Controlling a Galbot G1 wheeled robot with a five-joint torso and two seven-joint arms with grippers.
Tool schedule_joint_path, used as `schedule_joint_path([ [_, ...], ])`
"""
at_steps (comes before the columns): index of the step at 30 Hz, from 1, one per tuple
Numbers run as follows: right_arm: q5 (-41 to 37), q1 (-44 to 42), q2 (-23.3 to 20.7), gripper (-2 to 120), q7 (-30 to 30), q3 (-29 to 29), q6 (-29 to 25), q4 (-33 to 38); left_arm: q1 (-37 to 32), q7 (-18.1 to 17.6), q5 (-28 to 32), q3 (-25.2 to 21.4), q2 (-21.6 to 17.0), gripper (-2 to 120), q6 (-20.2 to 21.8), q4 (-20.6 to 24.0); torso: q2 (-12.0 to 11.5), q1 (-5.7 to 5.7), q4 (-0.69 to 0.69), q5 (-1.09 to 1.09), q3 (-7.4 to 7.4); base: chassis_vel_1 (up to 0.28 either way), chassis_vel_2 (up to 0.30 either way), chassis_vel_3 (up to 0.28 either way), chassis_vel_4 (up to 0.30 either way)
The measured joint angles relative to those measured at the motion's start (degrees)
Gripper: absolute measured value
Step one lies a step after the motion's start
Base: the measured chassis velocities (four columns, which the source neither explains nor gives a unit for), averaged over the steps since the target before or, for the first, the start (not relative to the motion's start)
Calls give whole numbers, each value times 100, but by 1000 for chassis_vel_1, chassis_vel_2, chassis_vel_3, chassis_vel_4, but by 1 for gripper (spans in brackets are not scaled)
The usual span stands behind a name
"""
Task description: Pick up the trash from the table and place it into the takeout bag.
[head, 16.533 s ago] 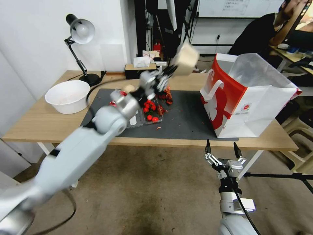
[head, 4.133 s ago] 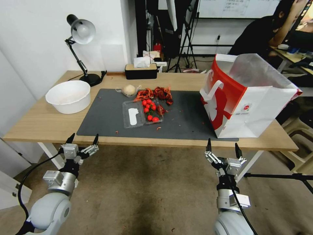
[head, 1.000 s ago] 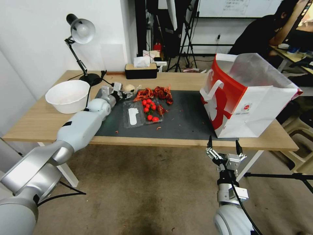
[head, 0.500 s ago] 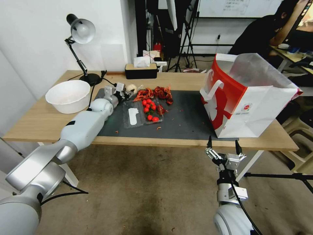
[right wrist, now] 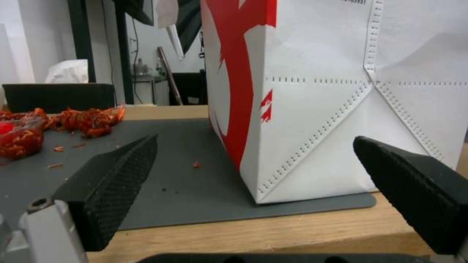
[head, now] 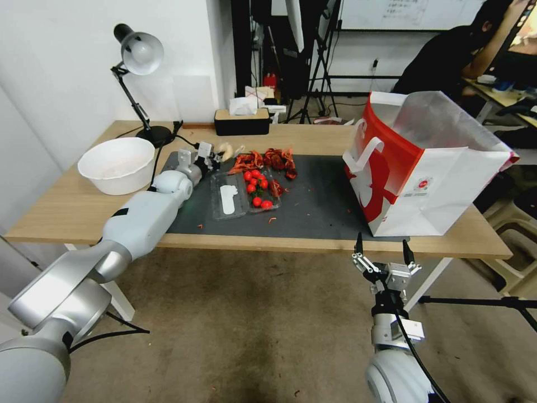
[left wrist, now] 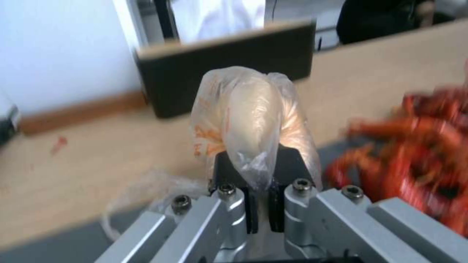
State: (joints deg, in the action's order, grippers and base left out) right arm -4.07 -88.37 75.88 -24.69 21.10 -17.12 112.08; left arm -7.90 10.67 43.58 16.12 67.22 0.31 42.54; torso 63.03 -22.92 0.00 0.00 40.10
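My left jaws [left wrist: 258, 204] have just closed, now pinching the wad [left wrist: 251, 124]; it can go to the bag [head: 425, 168]. Right jaws [head: 383, 258] hang spread.

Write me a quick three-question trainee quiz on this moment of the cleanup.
1. True or false: the left gripper is shut on the bagged beige wad.
2. The right gripper is: A) inside the takeout bag B) open, low in front of the table C) holding the cherry tomato tray.
3. Fill in: the red scraps lie on the dark grey ___.

Key: 1 true; 2 B; 3 mat.
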Motion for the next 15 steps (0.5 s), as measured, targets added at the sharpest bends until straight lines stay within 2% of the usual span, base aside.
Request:
schedule_joint_path([
  [7,2,4,-3,100,4,-9,2,4,61,159,273,-74,-89,3,-211,562,0,0,1,0,0,0,0,0,0],
  [9,5,6,4,100,6,-20,2,4,120,281,597,1,-127,3,-318,1081,0,0,0,0,0,0,0,0,0],
  [11,7,8,7,100,7,-22,2,4,144,305,709,47,-136,3,-350,1246,0,0,-1,0,0,0,0,0,0],
  [13,11,9,12,100,8,-25,3,4,212,354,1007,175,-144,2,-404,1757,0,0,-2,1,0,0,0,0,0],
  [15,11,9,12,100,8,-25,4,4,228,357,1056,204,-144,2,-409,1855,0,0,-1,1,0,0,0,0,0],
])
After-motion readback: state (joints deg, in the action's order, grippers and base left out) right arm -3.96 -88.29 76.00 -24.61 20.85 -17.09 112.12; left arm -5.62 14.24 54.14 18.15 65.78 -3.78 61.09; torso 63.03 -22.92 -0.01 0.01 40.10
